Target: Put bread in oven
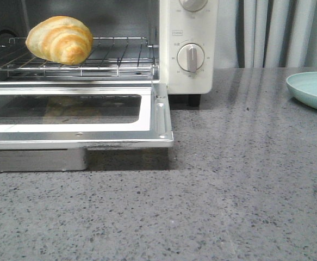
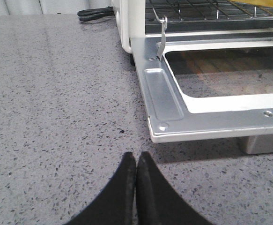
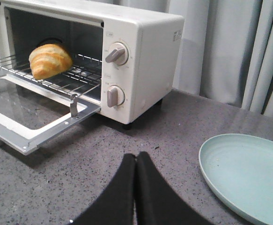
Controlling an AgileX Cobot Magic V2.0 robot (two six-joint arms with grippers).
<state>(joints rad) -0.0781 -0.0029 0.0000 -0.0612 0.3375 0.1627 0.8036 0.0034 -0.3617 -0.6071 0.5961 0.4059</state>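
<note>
The bread (image 1: 60,39), a golden-brown ridged roll, lies on the wire rack (image 1: 120,57) inside the cream-white oven (image 1: 191,32). It also shows in the right wrist view (image 3: 49,61). The oven door (image 1: 161,117) hangs open, flat and level. My left gripper (image 2: 136,155) is shut and empty, low over the counter just in front of the door's left corner (image 2: 162,126). My right gripper (image 3: 136,155) is shut and empty over the counter in front of the oven's knob side. Neither gripper shows in the front view.
A pale green plate (image 3: 248,173) sits empty on the grey speckled counter (image 1: 229,190) at the right, also in the front view (image 1: 313,89). A black cable (image 2: 94,14) lies behind the oven's left side. Grey curtains (image 1: 278,32) hang behind.
</note>
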